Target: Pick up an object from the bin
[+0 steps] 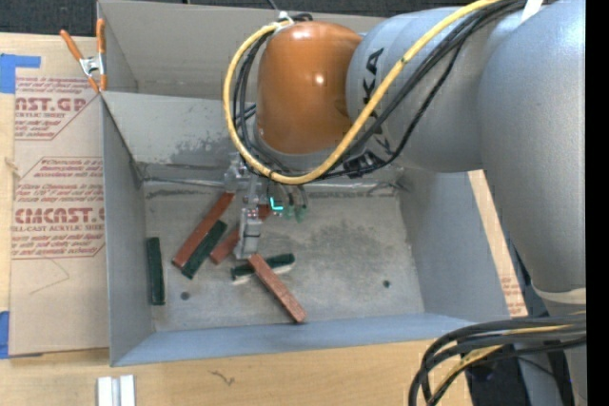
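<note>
Several sticks lie on the floor of the bin [400, 242], some brown and some dark green. My claw [252, 244] hangs low in the middle of the bin, and I cannot tell if it is apart or together. Its tip is right by the top end of the near brown stick [281, 293], which slants down to the front wall. A green stick [274, 261] lies across that same end, touching it, so the two crowd the spot under me. Just to the left of my claw is a short brown stick [225, 246], very close. Past it lie a long brown stick [203, 230] and a second green one [205, 251], side by side and slanted. One more, the far green stick [154, 271], lies alone by the left wall, well apart from me. My orange cover [304, 90] and big grey arm [495, 109] hide the back right of the bin. The tip of my claw is small and hard to make out, with a little green light [277, 203] beside it.
</note>
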`<state>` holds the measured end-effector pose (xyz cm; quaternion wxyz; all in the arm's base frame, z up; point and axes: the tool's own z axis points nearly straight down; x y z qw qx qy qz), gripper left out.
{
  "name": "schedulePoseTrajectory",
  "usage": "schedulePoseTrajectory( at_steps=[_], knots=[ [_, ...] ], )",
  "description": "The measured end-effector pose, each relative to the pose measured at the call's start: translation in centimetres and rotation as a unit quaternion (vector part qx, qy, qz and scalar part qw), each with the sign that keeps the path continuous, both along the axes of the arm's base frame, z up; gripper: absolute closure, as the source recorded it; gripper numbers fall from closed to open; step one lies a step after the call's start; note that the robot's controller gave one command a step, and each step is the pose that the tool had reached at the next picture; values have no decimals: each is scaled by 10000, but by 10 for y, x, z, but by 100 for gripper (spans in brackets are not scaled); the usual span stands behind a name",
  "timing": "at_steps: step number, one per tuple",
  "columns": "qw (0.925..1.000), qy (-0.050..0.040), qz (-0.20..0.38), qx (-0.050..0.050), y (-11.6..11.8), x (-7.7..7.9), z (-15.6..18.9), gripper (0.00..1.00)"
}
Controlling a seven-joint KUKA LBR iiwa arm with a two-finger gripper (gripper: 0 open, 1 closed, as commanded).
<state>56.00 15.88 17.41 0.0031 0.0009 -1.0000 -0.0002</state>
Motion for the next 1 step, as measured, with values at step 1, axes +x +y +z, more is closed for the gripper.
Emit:
schedulePoseTrajectory(
  at_steps=[1],
  knots=[
    [9994, -36, 350, 5, -18, 25, -107, 0]
  ],
)
